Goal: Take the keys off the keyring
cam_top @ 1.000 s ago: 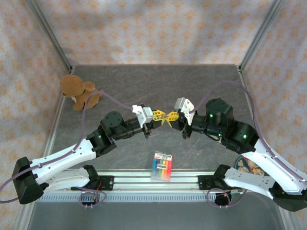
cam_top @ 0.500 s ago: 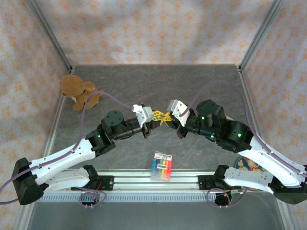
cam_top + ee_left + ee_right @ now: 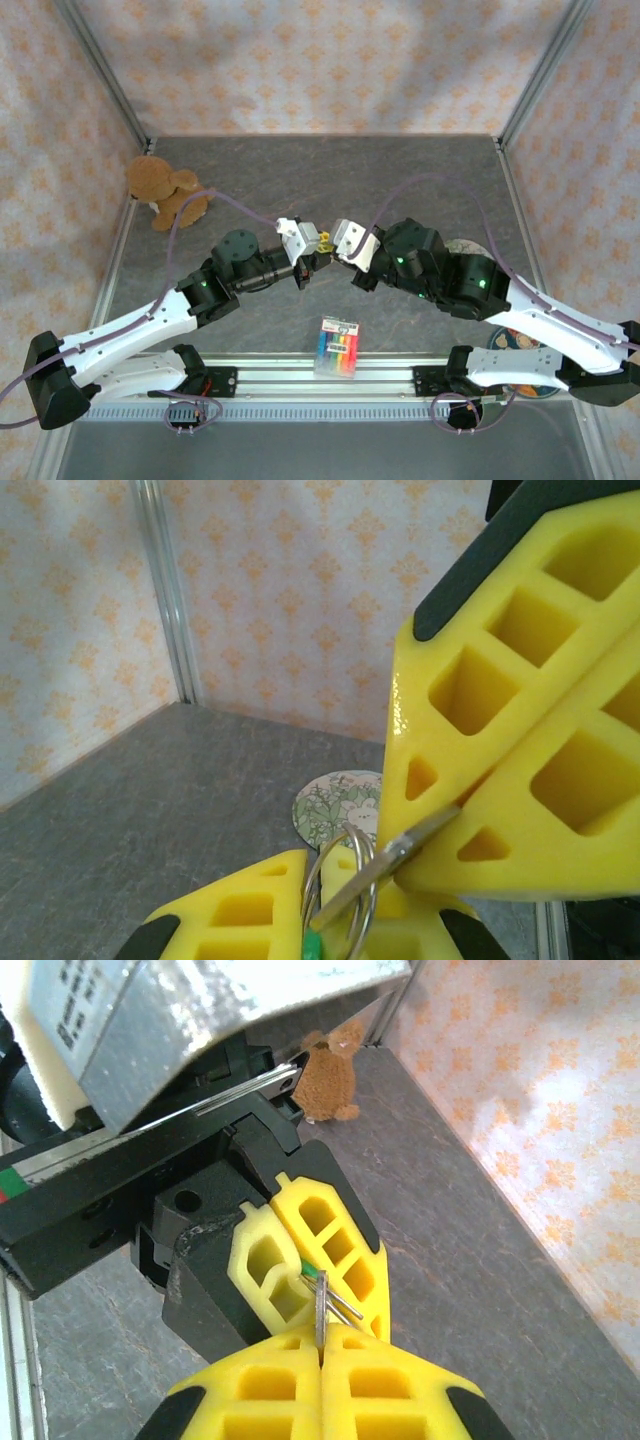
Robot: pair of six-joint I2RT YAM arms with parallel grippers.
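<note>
My left gripper [image 3: 430, 840] clenched green-headed key [image 3: 385, 865]; right gripper [image 3: 320, 1345], at its 3 o'clock, clenched plain key. No key off yet.

Green-headed key [image 3: 313, 947], brown teddy bear [image 3: 163, 190], rainbow-striped pack [image 3: 338, 348], dark grey table [image 3: 400, 170] — walls [image 3: 300, 60] pale, orange-patterned.

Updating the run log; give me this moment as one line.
left gripper: shut on green-headed key | right gripper: shut on plain key | keyring: between both grippers, above table
</note>
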